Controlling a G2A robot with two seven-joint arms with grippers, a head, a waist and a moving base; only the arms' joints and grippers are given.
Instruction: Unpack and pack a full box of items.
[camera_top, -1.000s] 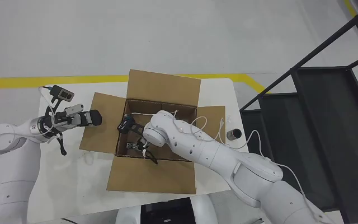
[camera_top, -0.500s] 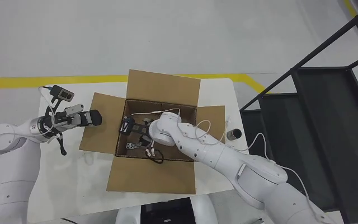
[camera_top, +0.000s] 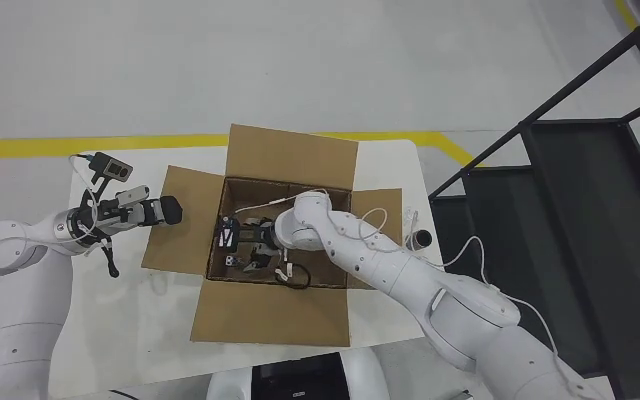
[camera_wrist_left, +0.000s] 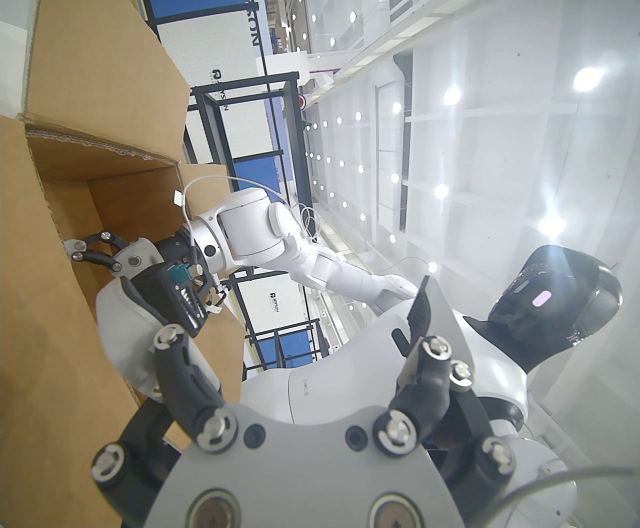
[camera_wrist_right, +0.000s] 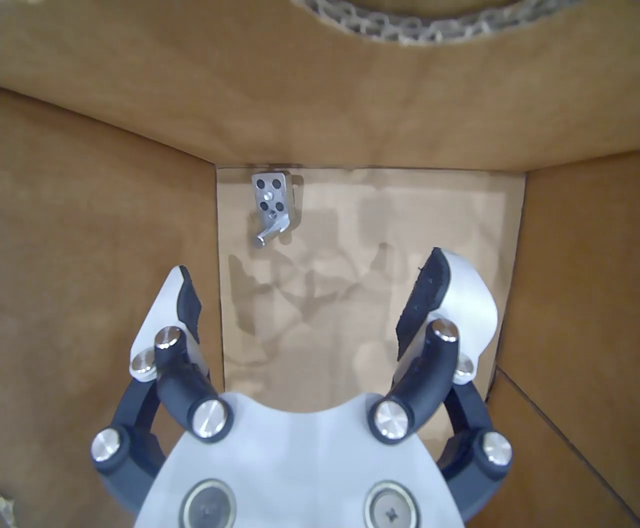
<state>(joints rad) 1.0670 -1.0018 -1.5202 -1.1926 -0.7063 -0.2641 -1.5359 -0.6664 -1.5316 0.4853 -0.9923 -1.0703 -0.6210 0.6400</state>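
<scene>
Brown cardboard box (camera_wrist_right: 350, 100) has a small silver metal bracket (camera_wrist_right: 270, 210) in its corner; right claw (camera_wrist_right: 309, 272), wide open, empty, could jam against walls.

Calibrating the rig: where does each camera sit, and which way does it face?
Top view: above the arms, facing down at the table and open box; right pincer inside the box, left pincer beside a flap.
Left wrist view: on the left wrist, facing across the box toward the right arm; own open pincer shows.
Right wrist view: on the right wrist, facing the box floor and a metal bracket; own open pincer shows.
Shared: top and left wrist views both show the right pincer.
</scene>
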